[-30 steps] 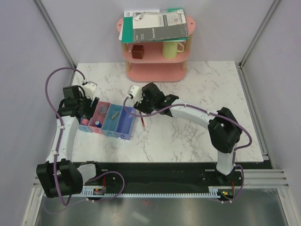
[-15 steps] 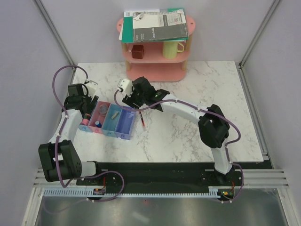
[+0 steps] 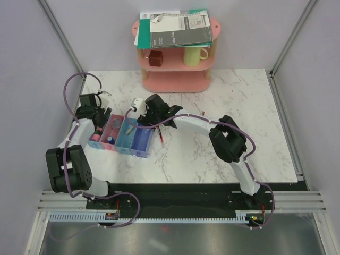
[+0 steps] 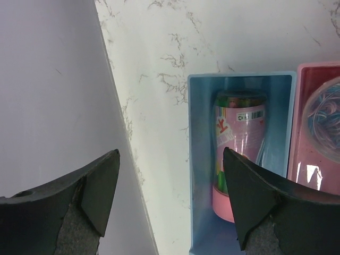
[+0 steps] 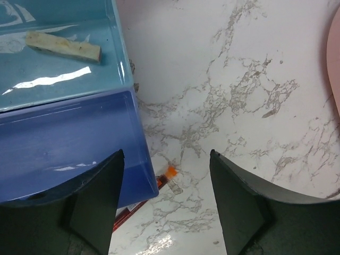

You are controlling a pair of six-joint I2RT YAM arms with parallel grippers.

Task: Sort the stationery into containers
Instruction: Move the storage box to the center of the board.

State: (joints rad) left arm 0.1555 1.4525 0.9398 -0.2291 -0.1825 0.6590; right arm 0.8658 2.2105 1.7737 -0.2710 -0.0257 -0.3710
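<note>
— Stationery [image 3: 129, 129], seen from above: where does it lie?
— Mostly in the row of four joined narrow plastic trays [image 3: 119, 134] on the white marbled desk [image 3: 223, 106]. The left tool [image 3: 102, 118] hangs over the row's left end and the right tool [image 3: 158, 120] over its right end. One thin red plastic pen [image 3: 159, 136] lies on the desk close by the right tool, just beside the outermost tray. From up here I cannot tell how either tool's fingers stand.
— And the left wrist camera?
— The left tool is spread wide and grips nothing. Ahead of the right-hand finger [image 4: 255, 202] in this view sits the blue rectangular tray [image 4: 199, 159]. A pink-capped clear plastic cylinder [image 4: 239, 138] lies lengthwise in it. Further right, touching that tray, the pink tray [image 4: 305, 117] holds a round disc of blue-grey swirls [image 4: 324, 119]. Ahead of the other finger are bare desk and a pale wall panel [image 4: 48, 95].
— The right wrist camera?
— The right tool also stands wide and empty. Ahead of the left-hand finger [image 5: 90, 207] is the violet-blue tray [image 5: 69, 138]. Beyond that is the light blue tray [image 5: 69, 79], with a small tan block [image 5: 64, 45] lying flat in it. Between the fingers, just beside the violet-blue tray's wall, lies the red pen [image 5: 159, 183], its orange tip [image 5: 171, 171] pointing away from the tool.
</note>
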